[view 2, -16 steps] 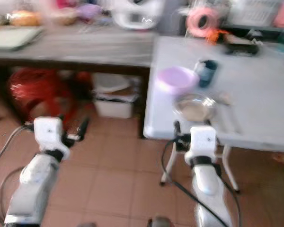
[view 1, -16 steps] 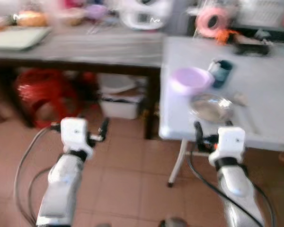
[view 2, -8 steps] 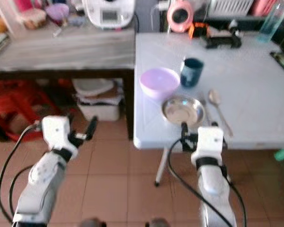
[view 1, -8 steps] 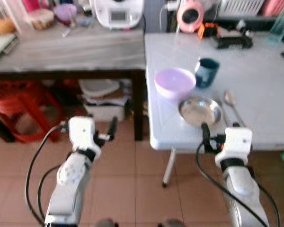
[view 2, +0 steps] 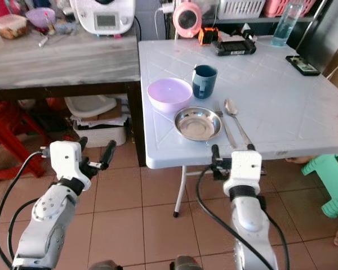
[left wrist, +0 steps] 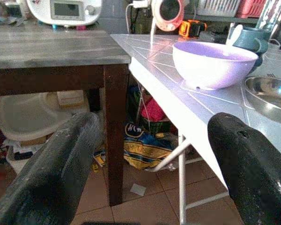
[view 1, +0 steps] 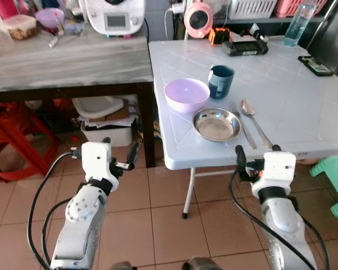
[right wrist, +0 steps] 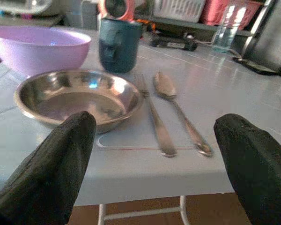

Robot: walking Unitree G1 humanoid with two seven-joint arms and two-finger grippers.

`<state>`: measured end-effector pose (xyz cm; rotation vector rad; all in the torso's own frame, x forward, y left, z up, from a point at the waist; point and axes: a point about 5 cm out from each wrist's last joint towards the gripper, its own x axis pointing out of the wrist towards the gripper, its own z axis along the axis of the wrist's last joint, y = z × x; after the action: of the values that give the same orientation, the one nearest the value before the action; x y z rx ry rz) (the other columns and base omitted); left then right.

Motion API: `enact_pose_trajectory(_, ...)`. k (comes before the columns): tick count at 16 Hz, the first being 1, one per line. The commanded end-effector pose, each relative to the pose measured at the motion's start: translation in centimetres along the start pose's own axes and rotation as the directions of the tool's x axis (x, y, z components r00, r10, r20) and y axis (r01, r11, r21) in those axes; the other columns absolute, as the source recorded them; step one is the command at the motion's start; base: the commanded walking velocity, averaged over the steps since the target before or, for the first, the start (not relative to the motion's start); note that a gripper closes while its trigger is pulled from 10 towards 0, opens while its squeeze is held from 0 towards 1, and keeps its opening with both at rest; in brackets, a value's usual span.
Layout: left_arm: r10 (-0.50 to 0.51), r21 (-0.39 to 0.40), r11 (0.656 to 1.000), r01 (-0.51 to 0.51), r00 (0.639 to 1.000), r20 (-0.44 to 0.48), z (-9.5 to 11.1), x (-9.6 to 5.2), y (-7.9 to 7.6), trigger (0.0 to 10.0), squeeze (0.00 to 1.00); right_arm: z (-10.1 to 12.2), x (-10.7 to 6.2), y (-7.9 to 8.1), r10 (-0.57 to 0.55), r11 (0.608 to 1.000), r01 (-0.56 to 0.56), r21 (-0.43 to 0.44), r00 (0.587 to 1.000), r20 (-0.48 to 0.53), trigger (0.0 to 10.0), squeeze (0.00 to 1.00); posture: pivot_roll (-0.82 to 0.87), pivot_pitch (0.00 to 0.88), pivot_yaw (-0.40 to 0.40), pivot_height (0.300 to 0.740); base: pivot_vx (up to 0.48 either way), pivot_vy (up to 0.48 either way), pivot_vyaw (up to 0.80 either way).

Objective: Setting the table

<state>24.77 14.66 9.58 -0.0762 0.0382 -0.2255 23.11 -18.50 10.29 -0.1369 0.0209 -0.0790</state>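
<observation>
No brand or writing legible anywhere except "TISSUE" on the blue and yellow package down below; small grey display on the white kitchen appliance (view 1: 114,16) too small to read

Sharper than half a second ago, and whole scene slid leftward and slightly up in the head views, so camera moved; place setting unchanged in its arrangement on the white square-patterned plastic folding surface (view 1: 293,107)

Near the front edge: shallow round stainless-steel plate (view 1: 216,124), shiny and empty. Just behind it to the left, smooth lilac plastic bowl (view 1: 186,94), nearly touching the plate rim. Beside the bowl, dark teal ceramic mug (view 1: 220,81), upright. Right of the plate, steel fork (view 1: 240,122) and steel spoon (view 1: 255,125) lying side by side, handles toward the front edge, fork nearer the plate

At the far edge: round pink fan (view 1: 198,12), black flat device (view 1: 245,47) with an orange piece beside it, clear blue-tinted plastic bottle (view 1: 296,25), small black phone-like slab (view 1: 315,65)

To the left, grey wood-grain surface on dark legs (view 1: 67,56) carrying the appliance and small containers; white plastic tubs (view 1: 104,115) underneath; red plastic stool (view 1: 11,132) farther left; mint green plastic stool (view 1: 335,177) at far right; terracotta tiled floor (view 1: 158,219)

Left pincer (left wrist: 154,154) held high over the floor, left of the white surface's corner, black fingers spread wide, gripping nothing. Right pincer (right wrist: 154,154) level with the front edge, just before the plate, fingers spread wide, empty
</observation>
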Motion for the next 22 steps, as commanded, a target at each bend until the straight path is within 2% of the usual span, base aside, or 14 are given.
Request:
enact_pose_trajectory(1,-0.026,0.009,1.000,0.025,0.999,0.028,0.62,0.25,-0.32,10.0,0.00,0.00,0.04,-0.40,-0.013,1.000,0.013,0.000,1.000,-0.003,10.0,0.00,-0.04,0.000,0.016,0.740,0.277,0.000,-0.62)
enact_pose_trajectory(4,-0.022,0.009,1.000,0.022,0.999,0.024,0.55,0.25,-0.32,10.0,0.00,-0.03,0.03,-0.39,-0.010,1.000,0.010,0.001,1.000,-0.002,10.0,0.00,-0.04,0.000,0.014,0.740,0.269,0.000,-0.53)
enact_pose_trajectory(7,0.009,0.019,1.000,-0.009,1.000,0.010,0.37,0.27,-0.21,10.0,0.00,-0.05,0.10,-0.41,-0.008,1.000,0.008,-0.010,1.000,0.000,10.0,0.00,-0.03,0.000,0.011,0.740,0.000,0.000,0.00)
enact_pose_trajectory(15,0.001,0.041,0.999,-0.002,1.000,0.025,0.57,0.47,-0.35,10.0,0.00,0.08,0.17,-0.27,0.004,1.000,-0.004,0.003,1.000,0.002,10.0,0.00,-0.04,0.000,0.016,0.740,0.000,0.000,0.00)
enact_pose_trajectory(22,-0.015,0.041,0.999,0.014,0.999,0.037,0.70,0.42,-0.49,10.0,0.00,0.24,0.04,-0.03,0.029,1.000,-0.029,-0.006,0.999,0.016,10.0,0.00,-0.04,0.000,0.019,0.740,0.379,0.000,0.21)
